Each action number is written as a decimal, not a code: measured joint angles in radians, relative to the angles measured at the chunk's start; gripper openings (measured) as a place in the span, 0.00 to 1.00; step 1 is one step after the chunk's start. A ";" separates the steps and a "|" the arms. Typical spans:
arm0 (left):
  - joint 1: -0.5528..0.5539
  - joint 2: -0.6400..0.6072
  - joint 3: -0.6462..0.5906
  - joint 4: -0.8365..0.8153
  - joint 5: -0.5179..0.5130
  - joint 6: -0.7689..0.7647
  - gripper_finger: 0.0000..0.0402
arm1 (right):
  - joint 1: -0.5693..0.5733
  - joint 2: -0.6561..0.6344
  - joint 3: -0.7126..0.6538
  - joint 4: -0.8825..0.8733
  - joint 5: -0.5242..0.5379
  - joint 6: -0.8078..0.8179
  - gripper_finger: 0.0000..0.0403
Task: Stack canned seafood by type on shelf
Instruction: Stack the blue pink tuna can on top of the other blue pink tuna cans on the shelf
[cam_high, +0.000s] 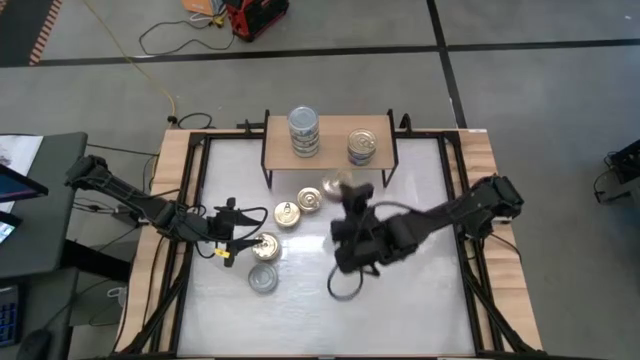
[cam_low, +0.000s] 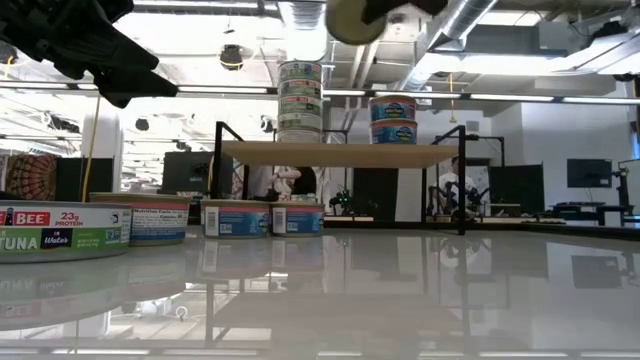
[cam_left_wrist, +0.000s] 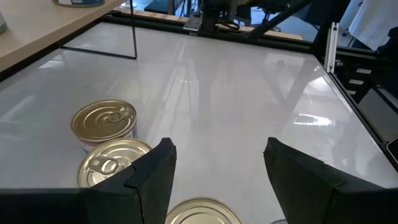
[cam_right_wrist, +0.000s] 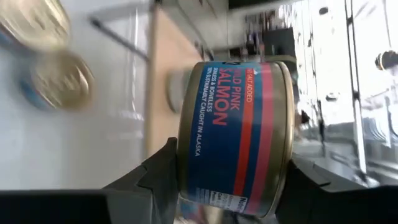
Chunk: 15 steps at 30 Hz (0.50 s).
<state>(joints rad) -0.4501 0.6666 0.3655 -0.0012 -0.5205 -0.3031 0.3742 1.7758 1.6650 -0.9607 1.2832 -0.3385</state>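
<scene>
The light-wood shelf (cam_high: 330, 155) stands at the table's far side. It bears a tall stack of tins (cam_high: 304, 132) and a stack of two (cam_high: 362, 146). My right gripper (cam_high: 345, 192) hangs in front of the shelf, shut on a blue and red salmon tin (cam_right_wrist: 236, 137). In the low view that tin (cam_low: 352, 20) is above the stacks. Several gold-lidded tins (cam_high: 289, 213) and a silver-lidded one (cam_high: 262, 278) stand on the table's left half. My left gripper (cam_high: 240, 240) stays open beside them, with nothing between its fingers. My right gripper pinches the salmon tin by its two flat ends (cam_right_wrist: 184, 155), one finger on each. The fingers come at it about level, from the table's near right. The tin is lifted clear of table and shelf, its label facing the wrist camera.
Thin black legs (cam_low: 216, 175) carry the shelf board (cam_low: 340, 153), with open room under it. In the low view, tins (cam_low: 60, 230) line the left side. The table's right half (cam_high: 420, 280) is bare white. Wooden rails (cam_high: 490, 230) edge the table.
</scene>
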 joint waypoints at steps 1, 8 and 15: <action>0.000 0.000 0.000 -0.001 0.000 0.000 0.58 | -0.018 -0.008 0.000 -0.032 0.001 0.000 0.55; 0.000 0.000 0.000 -0.001 -0.001 0.004 0.58 | -0.153 -0.033 0.000 -0.199 0.003 -0.004 0.55; 0.000 0.000 0.000 -0.002 -0.001 0.007 0.58 | -0.272 -0.033 0.000 -0.310 -0.003 -0.003 0.55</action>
<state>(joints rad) -0.4500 0.6666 0.3656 -0.0032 -0.5217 -0.2962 0.1022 1.7431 1.6650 -1.2704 1.2801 -0.3415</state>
